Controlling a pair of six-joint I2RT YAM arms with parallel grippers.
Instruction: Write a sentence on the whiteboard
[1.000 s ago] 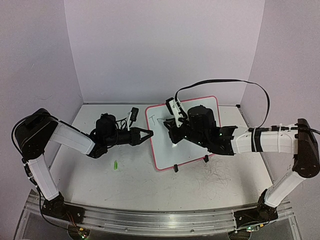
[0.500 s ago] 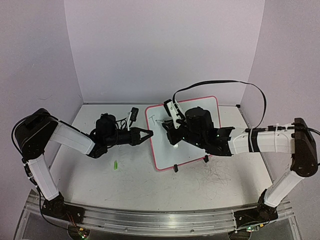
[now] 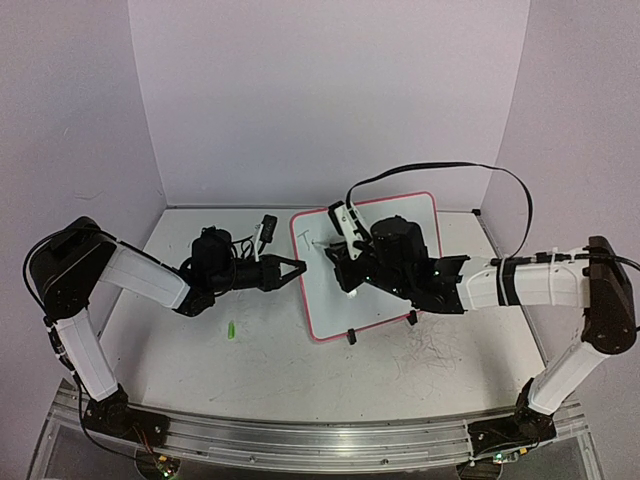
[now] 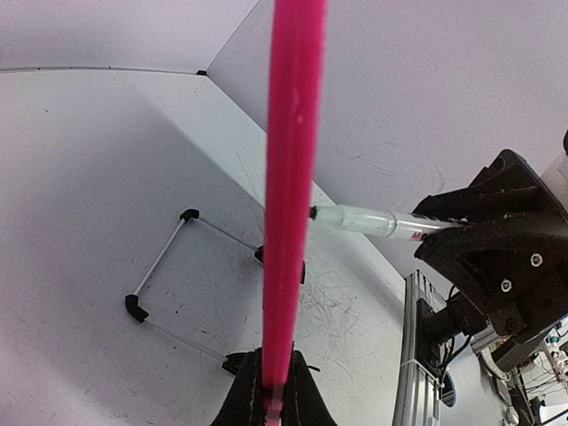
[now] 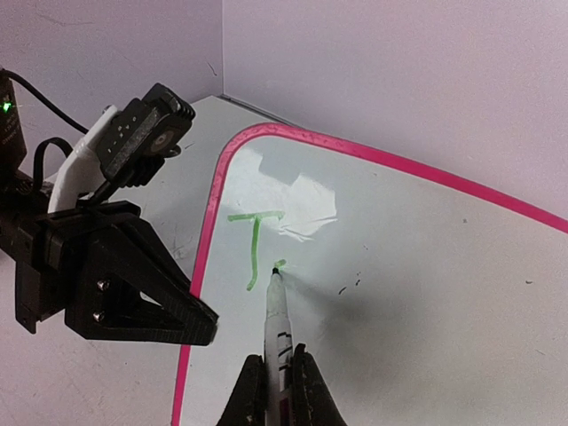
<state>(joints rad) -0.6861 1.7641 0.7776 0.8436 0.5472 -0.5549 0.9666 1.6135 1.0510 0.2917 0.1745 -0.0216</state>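
The whiteboard, white with a pink rim, lies tilted at mid-table. My left gripper is shut on its left rim; the left wrist view shows that rim edge-on, running up from between the left gripper's fingers. My right gripper is shut on a green marker, also seen in the left wrist view. The marker's tip touches the whiteboard. Of the sentence, a green "T" and a short stroke at the tip show near the top left corner.
A small green cap lies on the tabletop left of the board. Black clip feet sit under the board's near edge. Pen scribbles mark the tabletop at the right. Purple walls close in three sides.
My right gripper has shifted slightly left with the marker, its tip now just right of the "T". The left gripper and the board have not moved.
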